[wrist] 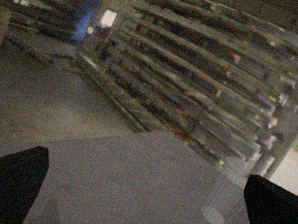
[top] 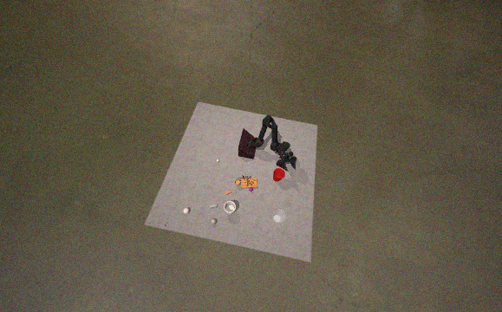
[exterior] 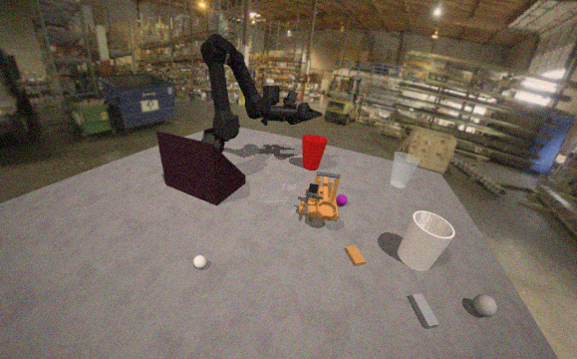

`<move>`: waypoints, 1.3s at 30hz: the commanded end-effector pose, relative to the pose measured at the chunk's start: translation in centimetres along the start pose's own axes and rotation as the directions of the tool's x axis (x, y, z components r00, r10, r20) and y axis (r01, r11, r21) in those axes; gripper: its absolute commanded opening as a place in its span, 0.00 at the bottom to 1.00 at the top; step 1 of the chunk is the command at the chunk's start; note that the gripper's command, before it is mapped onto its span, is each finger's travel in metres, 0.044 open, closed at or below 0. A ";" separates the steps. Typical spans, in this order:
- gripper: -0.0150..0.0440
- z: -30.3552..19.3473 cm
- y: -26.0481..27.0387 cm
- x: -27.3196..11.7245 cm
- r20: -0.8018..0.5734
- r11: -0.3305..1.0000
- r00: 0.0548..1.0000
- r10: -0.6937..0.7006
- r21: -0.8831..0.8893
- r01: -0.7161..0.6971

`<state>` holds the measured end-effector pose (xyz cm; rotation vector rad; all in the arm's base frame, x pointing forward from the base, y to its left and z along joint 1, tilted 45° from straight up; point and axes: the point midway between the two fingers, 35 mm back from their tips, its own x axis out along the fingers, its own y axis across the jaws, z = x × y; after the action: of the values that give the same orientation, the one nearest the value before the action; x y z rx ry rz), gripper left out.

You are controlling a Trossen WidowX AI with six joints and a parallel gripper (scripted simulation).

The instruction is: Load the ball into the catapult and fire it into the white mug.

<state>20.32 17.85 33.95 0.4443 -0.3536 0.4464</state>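
An orange catapult [top: 251, 184] [exterior: 314, 211] stands on the grey table near its middle. A purple ball [top: 251, 189] [exterior: 342, 199] lies close beside it. A white mug [top: 231, 208] [exterior: 422, 244] stands upright, closer to the exterior camera than the catapult. A small white ball [top: 218, 160] [exterior: 199, 261] lies apart from the catapult, on the table. My gripper [top: 290, 167] [exterior: 320, 114] [wrist: 150, 174] is open and empty. It is held above the table near the red cup, away from the catapult. None of the balls shows in the wrist view.
A red cup [top: 278, 174] [exterior: 313, 152] stands near my gripper. A clear cup [top: 279, 216] [exterior: 404, 172] is at the side. A dark wedge [top: 246, 146] [exterior: 190, 170] is by my base. An orange block [top: 228, 191] [exterior: 355, 255], a grey block [exterior: 424, 310] and a grey ball [exterior: 484, 305] lie around the mug.
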 end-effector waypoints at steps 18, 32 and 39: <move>1.00 -0.4 -3.4 4.7 -0.074 0.923 0.992 -0.103 -0.379 0.068; 1.00 -1.3 -6.0 6.6 -0.145 0.839 0.974 -0.171 -0.540 0.067; 1.00 -0.8 -8.1 6.6 -0.134 0.841 0.962 -0.238 -0.525 0.134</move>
<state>29.68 14.57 33.48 -0.1034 -0.2337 0.2065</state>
